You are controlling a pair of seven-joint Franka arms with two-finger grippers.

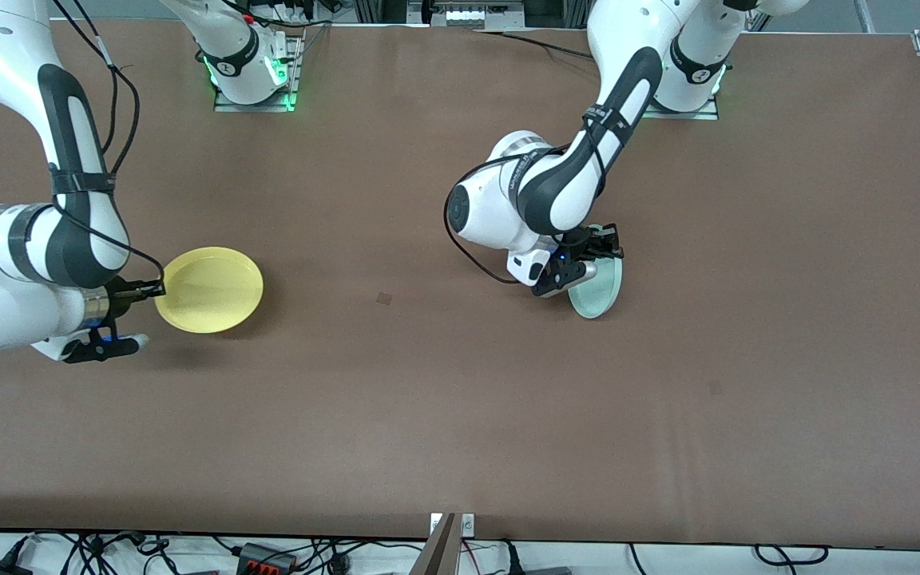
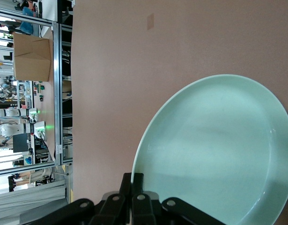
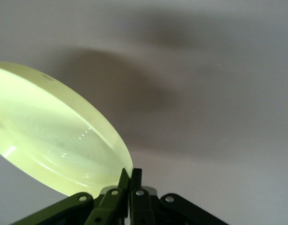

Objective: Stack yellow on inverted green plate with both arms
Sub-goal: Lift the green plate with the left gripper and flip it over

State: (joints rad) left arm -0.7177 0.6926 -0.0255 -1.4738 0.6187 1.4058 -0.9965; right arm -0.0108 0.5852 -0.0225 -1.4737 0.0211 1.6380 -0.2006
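The pale yellow plate (image 1: pixel 212 289) hangs hollow side up, well above the table toward the right arm's end, with its shadow beneath it. My right gripper (image 1: pixel 158 286) is shut on its rim; in the right wrist view the closed fingers (image 3: pixel 129 177) pinch the yellow plate's edge (image 3: pixel 55 136). Near the table's middle the mint-green plate (image 1: pixel 597 291) stands steeply tilted, almost on edge. My left gripper (image 1: pixel 600 249) is shut on its upper rim. The left wrist view shows the gripper (image 2: pixel 133 180) clamping the rim, with the green plate's hollow side (image 2: pixel 214 154) facing the camera. Whether its lower edge touches the table is unclear.
A small dark mark (image 1: pixel 384 298) lies on the brown table (image 1: pixel 460 415) between the two plates. Both arm bases (image 1: pixel 252 72) stand along the edge farthest from the front camera. Cables and a metal bracket (image 1: pixel 450 531) sit at the nearest edge.
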